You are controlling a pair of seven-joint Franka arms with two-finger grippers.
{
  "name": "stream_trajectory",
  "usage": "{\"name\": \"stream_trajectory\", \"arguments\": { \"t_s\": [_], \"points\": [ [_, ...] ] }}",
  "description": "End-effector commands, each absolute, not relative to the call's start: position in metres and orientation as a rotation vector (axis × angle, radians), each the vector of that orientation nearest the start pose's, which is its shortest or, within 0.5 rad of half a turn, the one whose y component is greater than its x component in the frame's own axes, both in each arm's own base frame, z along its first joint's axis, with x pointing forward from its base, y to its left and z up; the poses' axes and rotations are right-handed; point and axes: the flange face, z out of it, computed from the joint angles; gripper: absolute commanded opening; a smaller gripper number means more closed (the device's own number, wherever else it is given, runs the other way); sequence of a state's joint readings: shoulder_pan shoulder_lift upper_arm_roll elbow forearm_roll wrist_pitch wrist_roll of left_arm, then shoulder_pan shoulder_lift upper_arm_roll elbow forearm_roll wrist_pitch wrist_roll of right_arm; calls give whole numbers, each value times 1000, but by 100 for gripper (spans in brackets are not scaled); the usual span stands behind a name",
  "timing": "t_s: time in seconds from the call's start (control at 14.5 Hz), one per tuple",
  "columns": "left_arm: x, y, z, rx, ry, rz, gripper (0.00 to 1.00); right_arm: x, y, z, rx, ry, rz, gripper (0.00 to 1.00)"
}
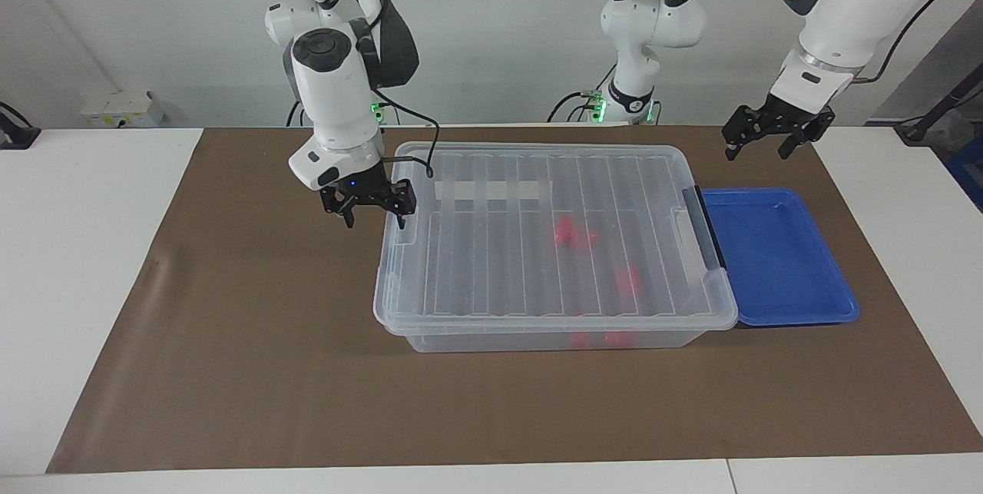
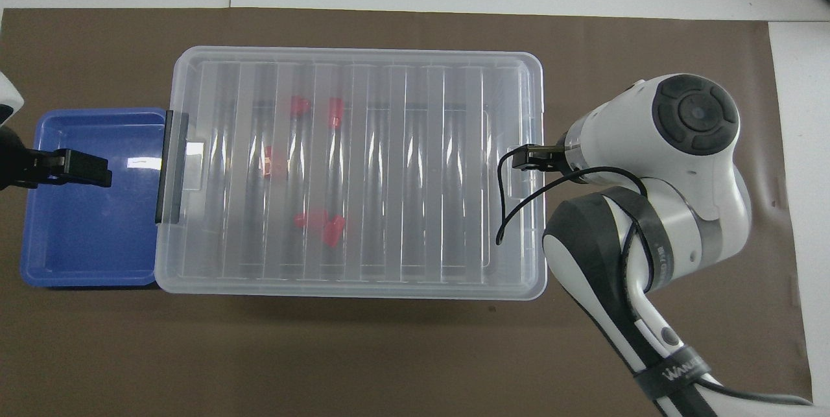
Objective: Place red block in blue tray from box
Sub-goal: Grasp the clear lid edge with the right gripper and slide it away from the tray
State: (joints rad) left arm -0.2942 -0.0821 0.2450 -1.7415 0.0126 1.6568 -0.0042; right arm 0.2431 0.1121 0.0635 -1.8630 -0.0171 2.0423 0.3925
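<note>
Your right gripper point(image 1: 370, 207) hangs spread apart, empty, at the lidded box point(image 1: 553, 240) end. Your left gripper point(image 1: 772, 139) waits, spread apart, over the blue tray point(image 1: 776, 263).

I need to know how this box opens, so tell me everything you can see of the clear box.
The box is a large clear plastic bin lying flat on the brown mat, its ribbed clear lid on. A whitish light reflection shows on the lid. A black latch sits unfastened under the lid's edge at the end that meets the blue tray. Several red blocks show inside. The right hand is open at the box's end away from the tray.
</note>
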Motion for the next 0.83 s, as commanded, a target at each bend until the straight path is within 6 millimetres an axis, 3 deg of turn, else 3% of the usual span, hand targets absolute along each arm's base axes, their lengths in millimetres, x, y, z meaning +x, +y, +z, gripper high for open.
{"name": "stream_trajectory", "arguments": {
  "t_s": [0.0, 0.28, 0.41, 0.76],
  "points": [
    [529, -18, 598, -3161, 53, -1, 100, 565, 179, 460, -3116, 124, -100, 97],
    [529, -19, 598, -3161, 51, 1, 100, 566, 170, 460, -3118, 132, -89, 97],
    [529, -21, 598, -3161, 58, -2, 100, 568, 156, 460, -3125, 158, -68, 97],
    [528, -19, 598, -3161, 51, 11, 100, 575, 109, 460, -3139, 37, -31, 98]
  ]
}}
